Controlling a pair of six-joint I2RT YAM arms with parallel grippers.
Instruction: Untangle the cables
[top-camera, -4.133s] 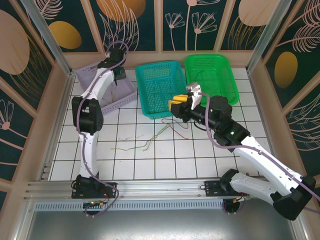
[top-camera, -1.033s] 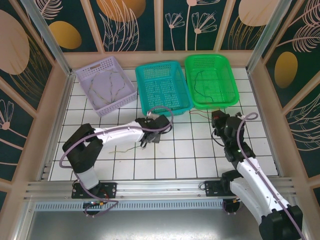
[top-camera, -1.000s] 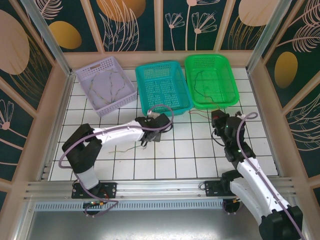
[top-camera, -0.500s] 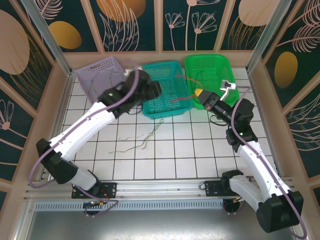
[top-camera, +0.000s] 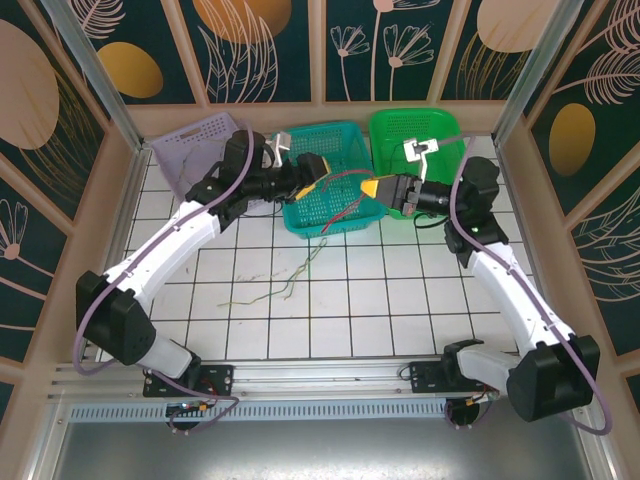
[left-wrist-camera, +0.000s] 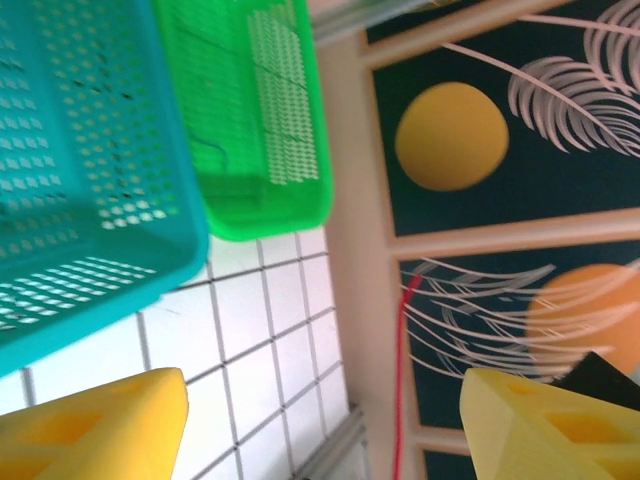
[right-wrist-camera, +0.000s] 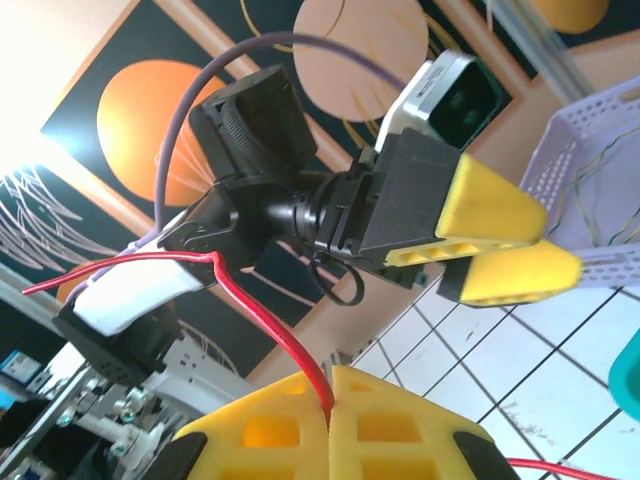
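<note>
Since the left gripper has just spread its jaws, I log the thin red wire cable as not held by it. The right gripper alone clamps it at the teal plastic basket's right edge, with greenish strands lying nearer.

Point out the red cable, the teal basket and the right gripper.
red cable (right-wrist-camera: 262, 320), right wrist view, the stretch rising from the fingers.
teal basket (left-wrist-camera: 100, 285), left wrist view, its near perforated wall.
right gripper (right-wrist-camera: 330, 385), right wrist view, where the shut yellow fingertips meet.

I note red cable pinched in right claw, hanging midair; thin greenish strands loose on table.
</note>
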